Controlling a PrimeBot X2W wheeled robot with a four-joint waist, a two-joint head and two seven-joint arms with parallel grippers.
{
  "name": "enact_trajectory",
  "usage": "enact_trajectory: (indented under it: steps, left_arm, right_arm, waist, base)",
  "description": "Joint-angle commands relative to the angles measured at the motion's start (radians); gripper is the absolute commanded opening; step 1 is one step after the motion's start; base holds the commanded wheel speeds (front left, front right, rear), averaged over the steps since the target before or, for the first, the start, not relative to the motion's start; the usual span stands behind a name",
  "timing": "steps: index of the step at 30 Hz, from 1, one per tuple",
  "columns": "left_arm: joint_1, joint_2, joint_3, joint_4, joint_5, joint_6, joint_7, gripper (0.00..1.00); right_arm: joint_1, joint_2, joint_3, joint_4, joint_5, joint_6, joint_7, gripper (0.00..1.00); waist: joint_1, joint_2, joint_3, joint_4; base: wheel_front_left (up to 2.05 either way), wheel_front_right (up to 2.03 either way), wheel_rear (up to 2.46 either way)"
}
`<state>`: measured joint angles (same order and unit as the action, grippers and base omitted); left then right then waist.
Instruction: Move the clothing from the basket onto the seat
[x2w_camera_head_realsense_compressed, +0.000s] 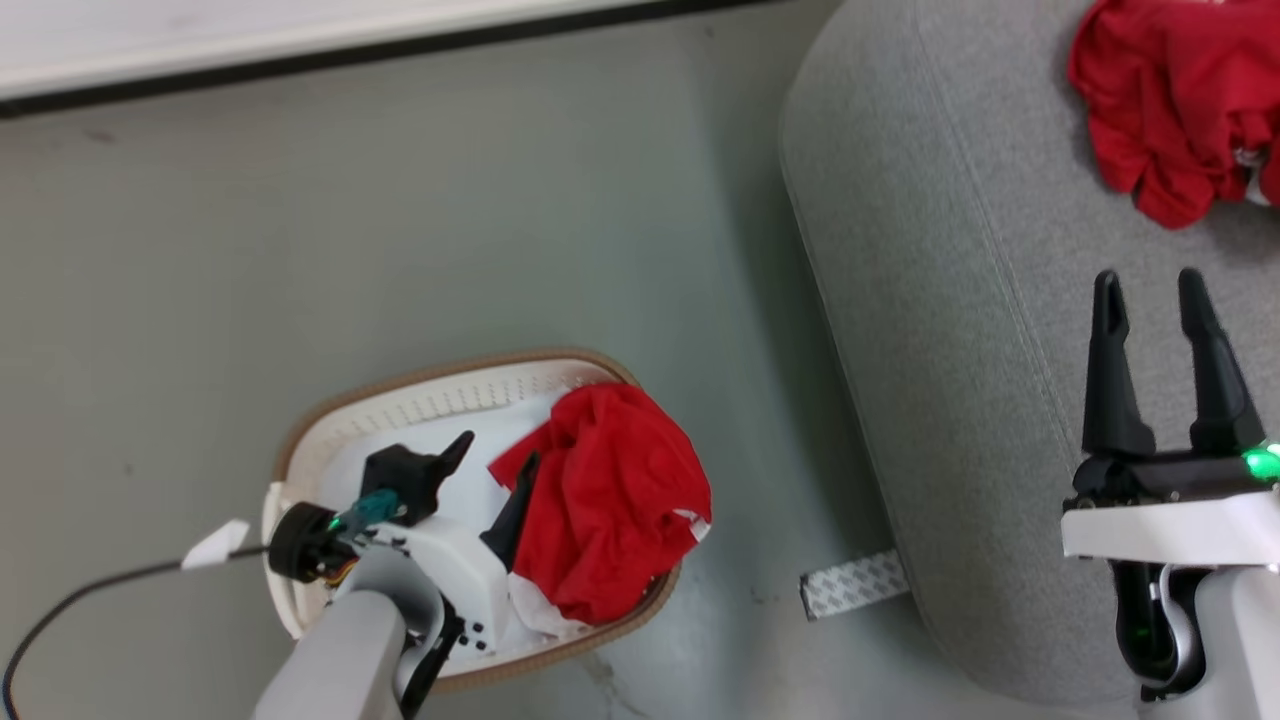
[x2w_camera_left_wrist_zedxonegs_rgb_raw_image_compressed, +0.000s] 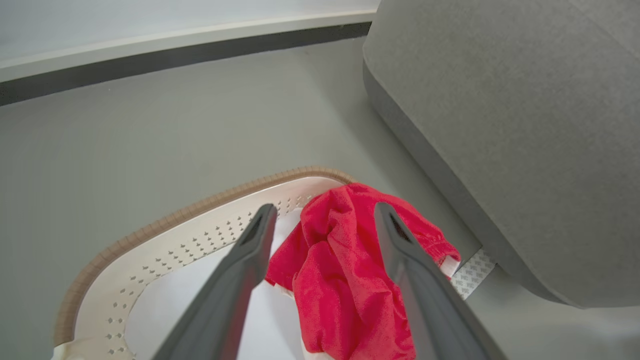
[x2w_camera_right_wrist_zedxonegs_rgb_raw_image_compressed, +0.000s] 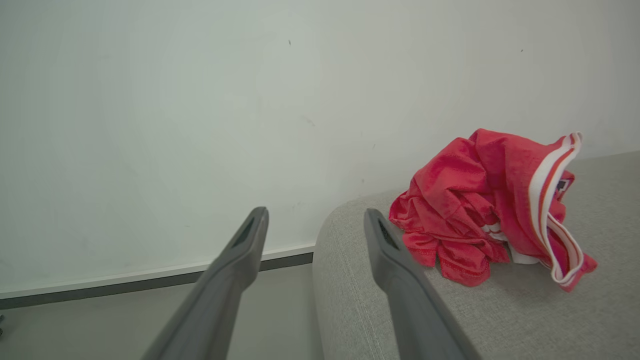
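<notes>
A pale grey floor (x2w_camera_head_realsense_compressed: 450, 200) carried the large grey seat (x2w_camera_head_realsense_compressed: 950, 350), whose rounded edge filled the right side of the head view. The oval white basket (x2w_camera_head_realsense_compressed: 430, 380), rimmed in brown, stood on the floor near the seat's left side without touching it.

Of the clothing, 1 striped red garment (x2w_camera_head_realsense_compressed: 1170, 100) lay crumpled on top of the seat, its white bands plain in the right wrist view (x2w_camera_right_wrist_zedxonegs_rgb_raw_image_compressed: 480, 200). The other red garment (x2w_camera_head_realsense_compressed: 610, 500) was heaped in the half of the basket nearest the seat, draped over the rim on that side above a pale liner.

The left pincer (x2w_camera_head_realsense_compressed: 497, 452) hung above the basket with its 2 dark fingers spread wide and gripping nothing. 1 finger stood at the heap's edge and the other over the bare liner; the left wrist view showed the red cloth (x2w_camera_left_wrist_zedxonegs_rgb_raw_image_compressed: 340, 280) between them, though contact could not be judged.

The right pincer (x2w_camera_head_realsense_compressed: 1148, 280) hovered over the seat, also spread wide and empty, near the striped garment but clear of it.

A small patterned strip (x2w_camera_head_realsense_compressed: 850, 585) lay on the floor at the seat's base.
</notes>
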<state>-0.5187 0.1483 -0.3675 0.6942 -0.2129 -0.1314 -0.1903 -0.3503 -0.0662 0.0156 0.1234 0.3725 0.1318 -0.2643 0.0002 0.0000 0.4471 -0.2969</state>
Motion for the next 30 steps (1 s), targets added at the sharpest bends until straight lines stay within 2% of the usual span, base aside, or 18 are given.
enact_trajectory:
  steps: [1, 14, 22, 30]
  left_arm:
    - [-0.031, 0.017, -0.026, 0.031, -0.027, 0.002, 0.014, 1.0]
    - [-0.225, 0.072, -0.312, 0.211, -0.224, 0.002, 0.151, 1.0]
    - [-0.303, 0.098, -0.406, 0.301, -0.336, 0.002, 0.255, 1.0]
    - [-0.358, 0.138, -0.456, 0.365, -0.42, 0.002, 0.317, 1.0]
  right_arm:
    - [-0.021, 0.002, -0.006, -0.013, 0.007, -0.002, 0.0, 1.0]
    - [-0.086, 0.016, 0.004, -0.051, 0.029, -0.002, 0.0, 1.0]
    - [-0.102, 0.017, 0.04, -0.067, 0.113, -0.002, 0.0, 1.0]
    - [-0.121, 0.016, 0.083, -0.081, 0.184, -0.002, 0.0, 1.0]
  waist:
    - [-0.0002, 0.0, 0.046, -0.021]
    - [-0.0002, 0.0, 0.206, -0.107]
    - [-0.0002, 0.0, 0.285, -0.165]
    - [-0.0002, 0.0, 0.354, -0.213]
  base:
    - [0.0, 0.0, 0.0]
    - [0.0, 0.0, 0.0]
    - [0.0, 0.0, 0.0]
    - [0.0, 0.0, 0.0]
